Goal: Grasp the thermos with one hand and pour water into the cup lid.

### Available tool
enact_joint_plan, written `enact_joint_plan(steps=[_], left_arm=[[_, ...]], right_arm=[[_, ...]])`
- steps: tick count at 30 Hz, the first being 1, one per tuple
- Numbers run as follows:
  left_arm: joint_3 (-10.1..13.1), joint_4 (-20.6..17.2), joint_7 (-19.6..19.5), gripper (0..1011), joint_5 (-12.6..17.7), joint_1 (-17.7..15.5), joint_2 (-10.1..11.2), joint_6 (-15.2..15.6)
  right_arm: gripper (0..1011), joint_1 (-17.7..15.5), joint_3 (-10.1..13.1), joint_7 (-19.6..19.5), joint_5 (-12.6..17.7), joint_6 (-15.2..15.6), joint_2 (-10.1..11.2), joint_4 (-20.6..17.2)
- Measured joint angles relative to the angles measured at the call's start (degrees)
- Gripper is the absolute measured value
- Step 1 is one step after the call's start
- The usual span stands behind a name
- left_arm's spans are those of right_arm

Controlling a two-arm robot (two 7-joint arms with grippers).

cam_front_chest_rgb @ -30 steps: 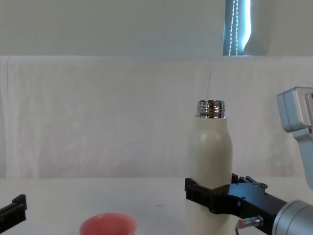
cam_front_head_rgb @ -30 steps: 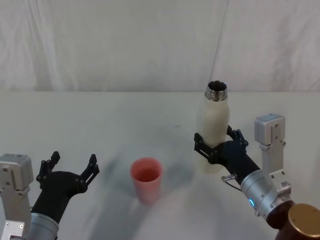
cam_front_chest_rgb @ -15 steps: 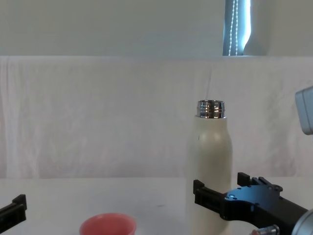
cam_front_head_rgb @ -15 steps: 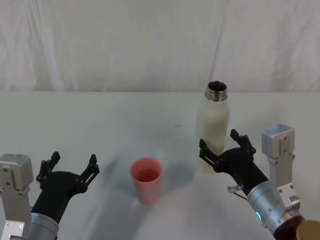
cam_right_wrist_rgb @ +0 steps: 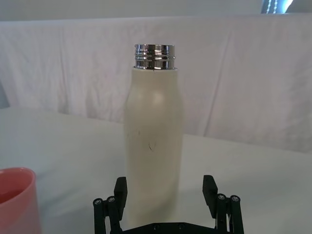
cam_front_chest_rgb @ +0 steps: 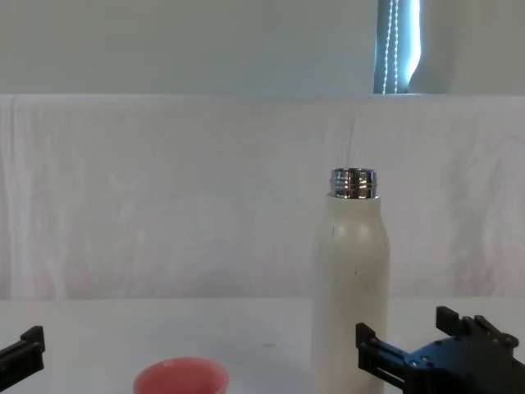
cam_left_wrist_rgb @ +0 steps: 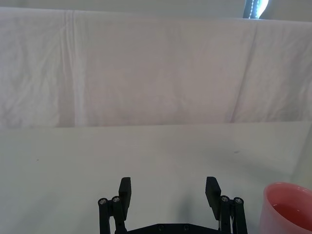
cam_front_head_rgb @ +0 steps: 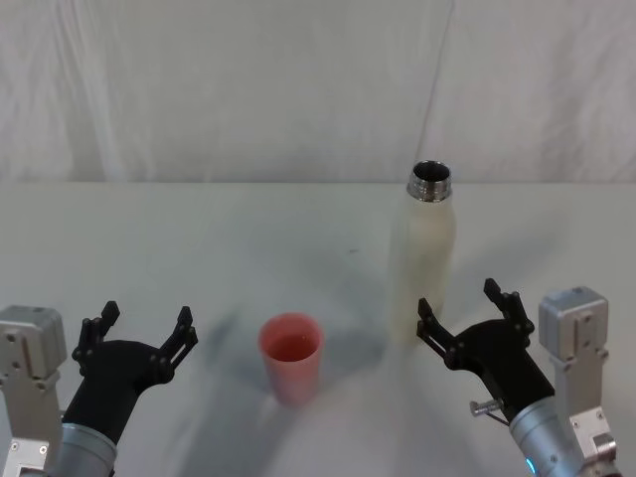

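Note:
The thermos (cam_front_head_rgb: 427,253) stands upright on the table at right of centre, cream-white with an uncapped chrome neck; it also appears as thermos (cam_right_wrist_rgb: 155,136) and thermos (cam_front_chest_rgb: 354,279). The salmon-pink cup lid (cam_front_head_rgb: 291,356) stands upright to its left and nearer me, with a little liquid at its bottom. My right gripper (cam_front_head_rgb: 458,301) is open, just in front of the thermos and apart from it, its jaws spread wider than the bottle in the right wrist view (cam_right_wrist_rgb: 165,184). My left gripper (cam_front_head_rgb: 146,313) rests open at the near left, left of the cup lid (cam_left_wrist_rgb: 287,207).
A white cloth covers the table (cam_front_head_rgb: 199,238), and a white curtain (cam_front_head_rgb: 248,89) hangs behind it. Bare cloth lies between the cup lid and the left gripper and across the far left.
My right gripper, earlier wrapped around the thermos body, has let go and drawn back toward me. The thermos stays upright in place. The left arm and the cup lid have not moved.

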Motion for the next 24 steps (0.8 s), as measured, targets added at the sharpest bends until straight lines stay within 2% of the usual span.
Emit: enact_joint_plan(steps=[4,12,24], left_arm=[[0.00,0.00,0.00,1001,0.00,0.00,0.00,0.00],[0.00,0.00,0.00,1001,0.00,0.00,0.00,0.00],[0.00,0.00,0.00,1001,0.00,0.00,0.00,0.00]], right_arm=[[1001,-1.80,0.20,-1.62,-2.44,-1.17,-0.45,-0.98],[1001,-4.15,0.93,-3.37,-5.44,-2.54,-1.42,-2.24],[1001,-4.95,3.29,-4.13,-6.83,-3.21,-2.54,-1.74]])
